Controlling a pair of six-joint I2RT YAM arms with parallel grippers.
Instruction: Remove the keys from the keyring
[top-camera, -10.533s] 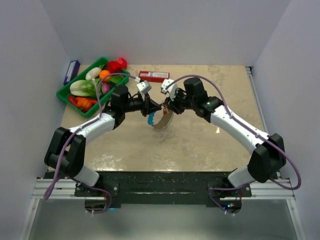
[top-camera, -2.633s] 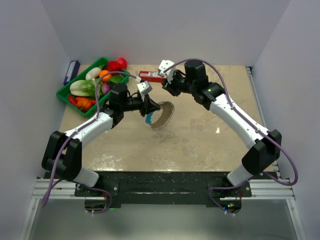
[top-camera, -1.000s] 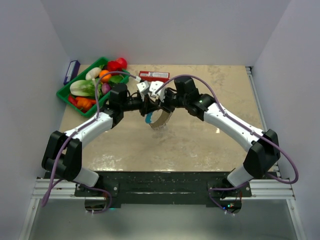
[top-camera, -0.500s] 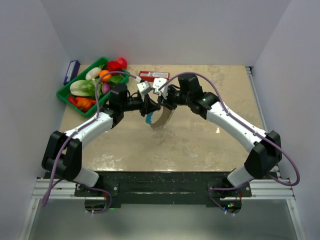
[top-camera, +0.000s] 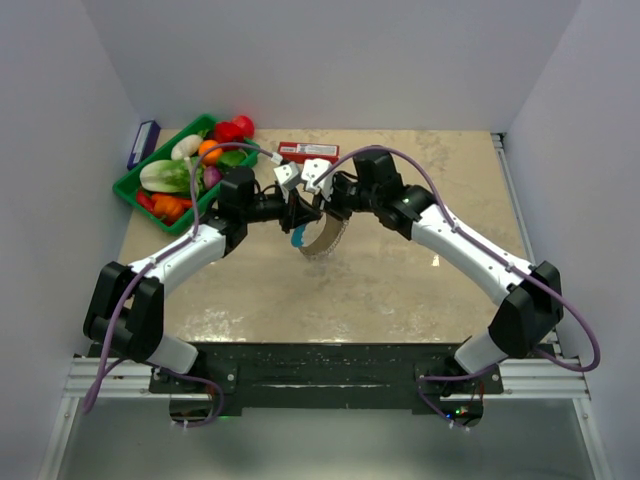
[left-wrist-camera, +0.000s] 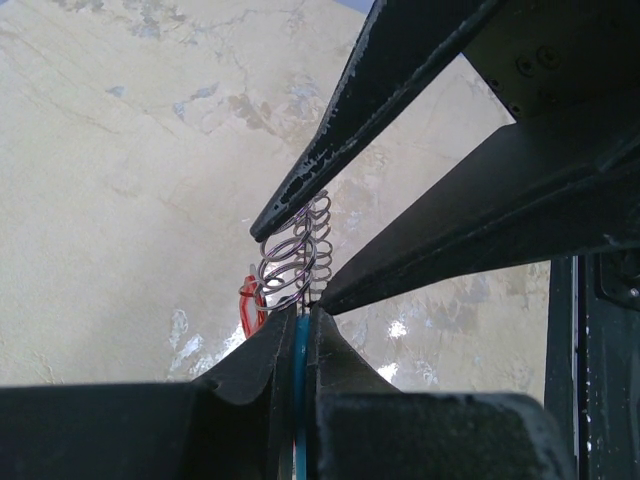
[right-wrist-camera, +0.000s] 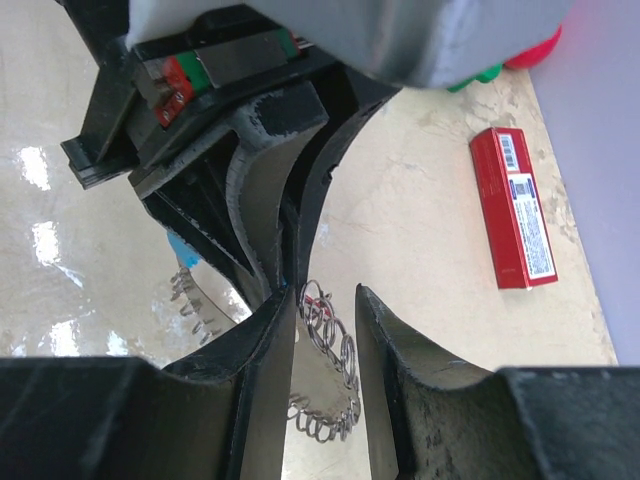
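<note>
Returning to keyring (top-camera: 330, 238), right tool (right-wrist-camera: 326, 297)

This looks like a robotics lab test cell. Plain white panels (top-camera: 320, 60) close in a beige stone-pattern table (top-camera: 400, 290), two robot arms (top-camera: 470, 255) stand on a metal rail frame (top-camera: 560, 380), and a green tray (top-camera: 122, 187) holds plastic vegetables (top-camera: 170, 177).
</note>
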